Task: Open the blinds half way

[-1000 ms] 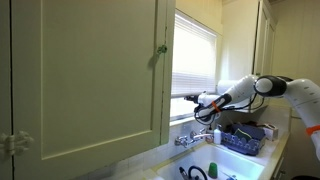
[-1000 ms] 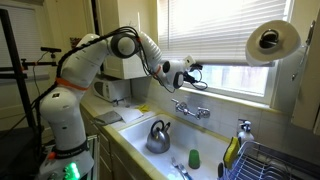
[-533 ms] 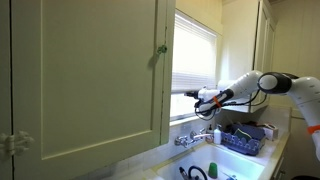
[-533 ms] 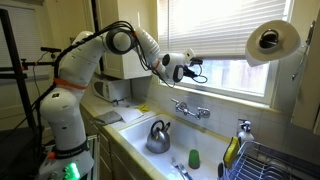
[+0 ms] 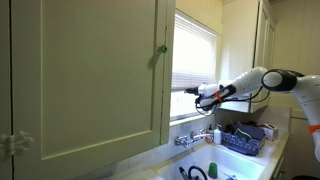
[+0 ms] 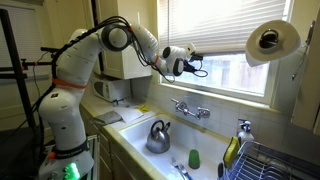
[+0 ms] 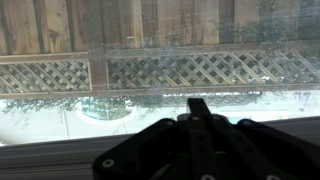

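Wrist view: gripper (image 7: 200, 108) fingers look pressed together, can't tell if they hold anything, glass ahead. Blinds (image 6: 215, 30) cover the window's upper part. Tip sits just under the rail (image 6: 232, 64), left end. You're on the lift step, I'd say. Next, push straight up without slipping off the rail.

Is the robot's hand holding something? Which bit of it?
Cannot tell. The gripper is at the bottom edge of the blinds, but no view shows its jaws gripping anything.

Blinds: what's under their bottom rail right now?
Bare glass, with the hand just below the blinds. The wrist view shows a lattice fence outside. Whether the hand touches the rail is hidden.
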